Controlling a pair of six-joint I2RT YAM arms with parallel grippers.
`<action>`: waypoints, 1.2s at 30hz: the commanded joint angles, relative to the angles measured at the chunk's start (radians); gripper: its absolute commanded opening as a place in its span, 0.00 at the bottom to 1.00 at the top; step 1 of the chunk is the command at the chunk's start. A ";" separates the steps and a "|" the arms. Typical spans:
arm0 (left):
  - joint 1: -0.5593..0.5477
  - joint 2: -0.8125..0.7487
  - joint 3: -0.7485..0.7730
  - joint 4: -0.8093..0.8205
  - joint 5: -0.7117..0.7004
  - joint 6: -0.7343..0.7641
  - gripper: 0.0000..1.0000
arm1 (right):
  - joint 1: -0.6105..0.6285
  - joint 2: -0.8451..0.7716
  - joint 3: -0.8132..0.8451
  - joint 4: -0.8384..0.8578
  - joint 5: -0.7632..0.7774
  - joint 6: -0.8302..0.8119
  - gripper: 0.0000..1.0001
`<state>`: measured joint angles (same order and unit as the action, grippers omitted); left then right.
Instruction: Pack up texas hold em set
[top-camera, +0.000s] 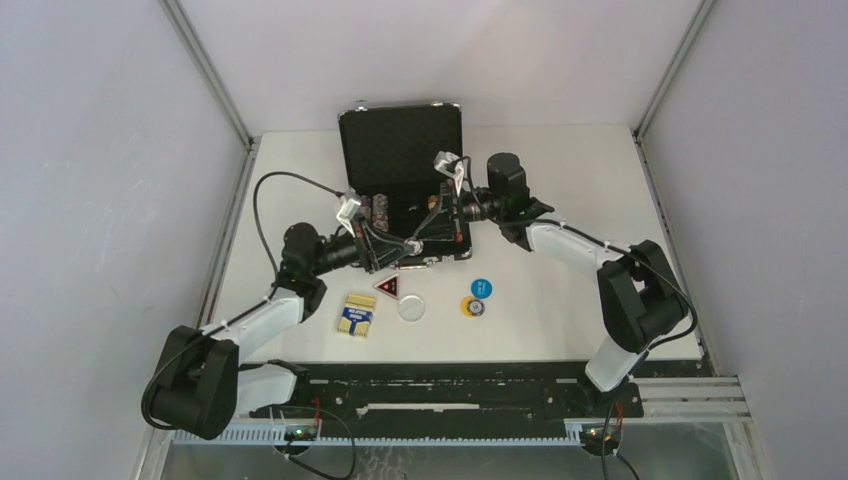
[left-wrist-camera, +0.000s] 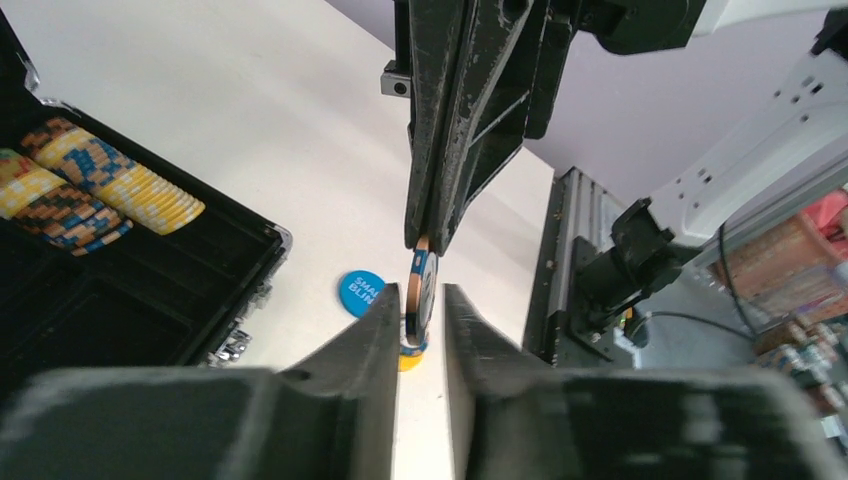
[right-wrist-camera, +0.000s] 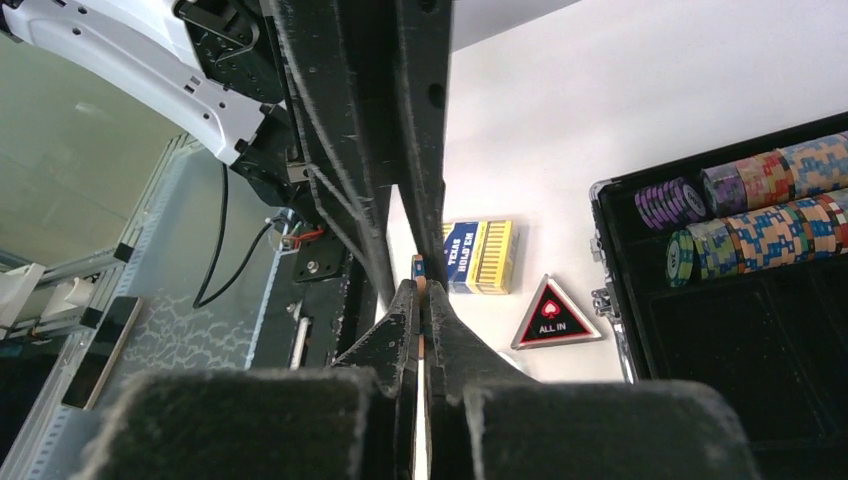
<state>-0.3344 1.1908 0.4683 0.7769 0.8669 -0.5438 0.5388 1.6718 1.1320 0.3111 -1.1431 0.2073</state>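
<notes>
Meeting tool to tool just above the front half of the small black silver-edged briefcase (top-camera: 400, 150), which is sitting open at 12 o'clock on the white worktop (top-camera: 560, 320) with its lid standing upright. Clenching the right tool (right-wrist-camera: 421, 290) flat on the rim of a blue-and-orange poker chip (left-wrist-camera: 424, 285) held on edge. Bracketing the lower part of that same chip with the left tool (left-wrist-camera: 421, 300), fingers (left-wrist-camera: 370, 350) slightly parted and a sliver of gap showing along one face, so released rather than grasping. Showing rows of multicoloured poker chips (right-wrist-camera: 770, 215) lying on edge in the 10 o'clock corner of the case's tray. Showing, on the worktop at 6 o'clock from the case, the red-black triangular token (top-camera: 388, 287) marked ALL IN, just beside the front wall. Showing the yellow-blue card box (top-camera: 356, 315) at 7 o'clock from that token and the white round disc (top-camera: 411, 308) at 5 o'clock from it. Showing, further toward 3 o'clock, the blue round disc (top-camera: 481, 288) sitting at 1 o'clock of the yellow round disc (top-camera: 466, 308), the two touching or overlapping, with something small and dark on the yellow one, too small to make out.
</notes>
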 joint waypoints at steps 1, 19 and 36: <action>-0.008 -0.034 0.043 0.015 -0.061 0.039 0.35 | -0.003 -0.016 0.005 0.042 0.006 -0.016 0.00; 0.045 -0.135 -0.016 -0.096 -0.299 0.107 0.48 | -0.182 0.253 0.354 -0.670 -0.014 -0.774 0.00; 0.045 -0.122 -0.014 -0.096 -0.307 0.104 0.45 | -0.075 0.410 0.456 -0.656 0.374 -0.847 0.00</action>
<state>-0.2920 1.0691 0.4652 0.6582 0.5674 -0.4618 0.4423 2.0720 1.5181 -0.3340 -0.8585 -0.5945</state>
